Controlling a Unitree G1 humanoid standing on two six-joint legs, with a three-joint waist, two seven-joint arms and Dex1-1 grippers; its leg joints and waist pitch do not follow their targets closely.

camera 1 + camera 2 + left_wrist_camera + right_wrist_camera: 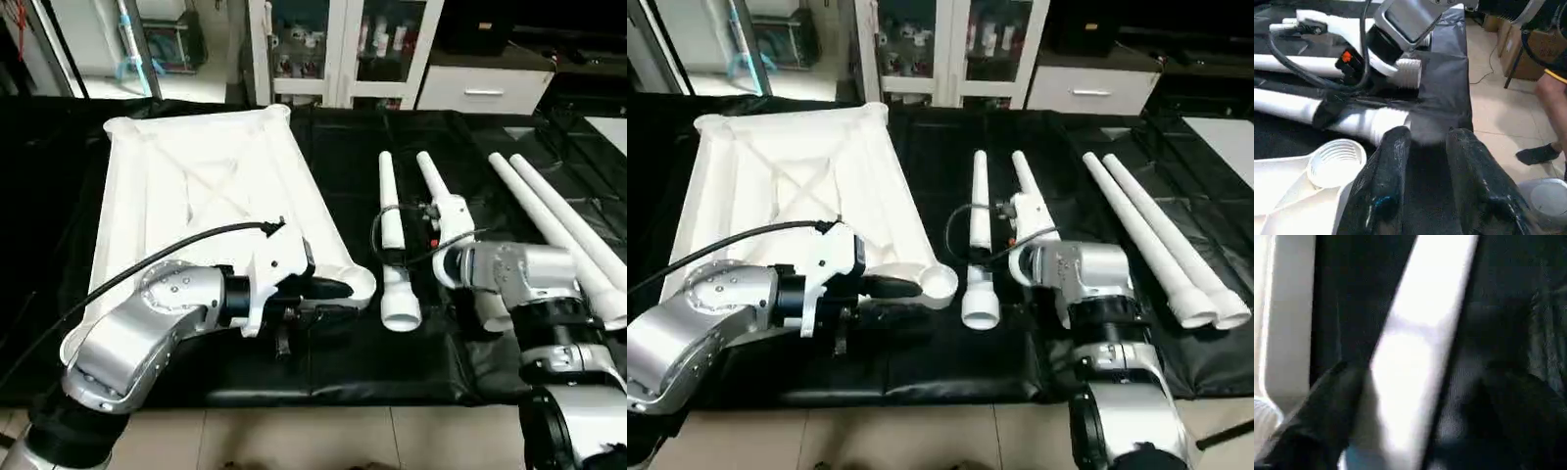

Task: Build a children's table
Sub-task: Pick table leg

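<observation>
partly blurred, the right tool (1415, 421) straddles a leg (1415, 347), spread wide; left tool (1425, 181) slightly open, empty.

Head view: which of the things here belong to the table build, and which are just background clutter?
For the job:
- white table top, underside up, on the black-draped work table
- two legs in the middle, by the right gripper
- two more legs lying to the right
- left gripper by the corner socket

Just lying about:
- glass-door cabinet
- white drawer unit
</observation>
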